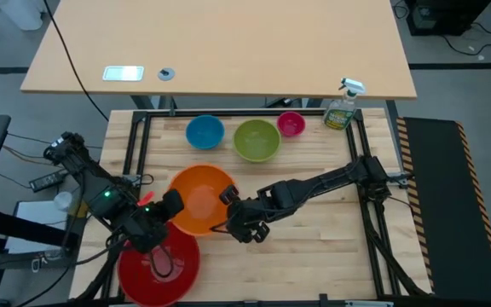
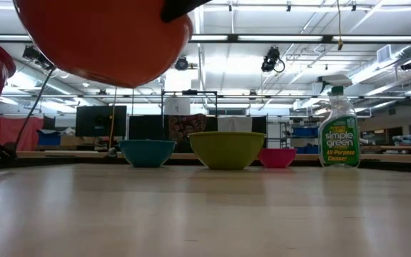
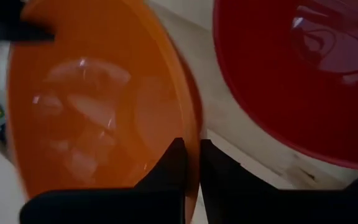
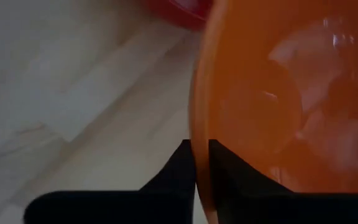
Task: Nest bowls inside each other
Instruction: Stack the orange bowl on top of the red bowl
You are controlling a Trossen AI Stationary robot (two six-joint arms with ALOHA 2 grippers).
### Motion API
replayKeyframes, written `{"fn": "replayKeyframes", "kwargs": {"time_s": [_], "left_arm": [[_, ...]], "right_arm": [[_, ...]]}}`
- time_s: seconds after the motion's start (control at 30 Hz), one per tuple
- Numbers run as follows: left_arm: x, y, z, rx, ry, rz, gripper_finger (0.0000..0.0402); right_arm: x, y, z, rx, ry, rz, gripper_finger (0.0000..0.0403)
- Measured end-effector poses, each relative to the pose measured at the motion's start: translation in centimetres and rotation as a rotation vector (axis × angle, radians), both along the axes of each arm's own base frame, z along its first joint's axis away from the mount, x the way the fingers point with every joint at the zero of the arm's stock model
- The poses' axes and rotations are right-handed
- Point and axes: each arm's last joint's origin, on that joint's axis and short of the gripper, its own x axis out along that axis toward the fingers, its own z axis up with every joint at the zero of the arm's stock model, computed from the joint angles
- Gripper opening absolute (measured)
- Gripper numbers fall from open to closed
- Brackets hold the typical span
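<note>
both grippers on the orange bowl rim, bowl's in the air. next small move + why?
Probably open the left gripper to let go of the orange bowl, and keep holding it with the right. Left gripper and right gripper each pinch opposite rims, the low view shows it clear of the table, and the red bowl sits empty beside it.

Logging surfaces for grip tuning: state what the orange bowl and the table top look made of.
Orange bowl: likely thin plastic, glossy; it shows bright reflections, and light seems to pass through its wall. Both grippers, left and right, pinch its rim. Table top: pale wood planks, somewhat glossy, with visible grain and seams.
</note>
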Motion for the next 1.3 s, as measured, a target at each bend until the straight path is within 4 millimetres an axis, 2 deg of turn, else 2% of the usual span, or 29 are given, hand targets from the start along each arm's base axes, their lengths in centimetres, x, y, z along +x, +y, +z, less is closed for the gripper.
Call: {"fn": "replayKeyframes", "kwargs": {"time_s": [0.17, 0.37, 0.5, 0.67, 0.83, 1.07, 1.2, 1.3], "left_arm": [[0.0, 0.0, 0.0, -0.023, -0.021, 0.065, 0.0047], [0.4, 0.0, 0.5, -0.080, -0.133, 0.184, 0.0135], [0.4, -0.5, 0.6, -0.126, -0.148, 0.173, 0.0195], [-0.1, -0.4, 0.7, -0.139, -0.140, 0.195, 0.0240], [-0.7, -0.5, 0.9, -0.152, -0.145, 0.212, 0.0251], [-2.2, 0.5, 2.6, -0.181, -0.314, 0.255, 0.0251], [-3.3, 1.5, 4.0, -0.293, -0.417, 0.300, 0.0251], [-4.1, 2.3, 5.4, -0.431, -0.497, 0.335, 0.0251]], "right_arm": [[0.0, 0.3, 0.0, 0.019, -0.006, 0.004, 0.0034], [0.6, 0.1, 0.6, 0.030, -0.090, -0.074, 0.0022], [0.6, 0.3, 0.6, 0.042, -0.095, -0.068, 0.0022], [0.5, 0.6, 0.6, 0.062, -0.093, -0.065, 0.0022], [0.4, 0.9, 0.6, 0.102, -0.083, -0.055, 0.0024], [0.3, 1.4, 0.6, 0.157, -0.074, -0.053, 0.0026], [0.4, 2.0, 0.8, 0.203, -0.095, -0.029, 0.0026], [0.7, 3.3, 1.0, 0.236, -0.160, 0.016, 0.0027]]}}
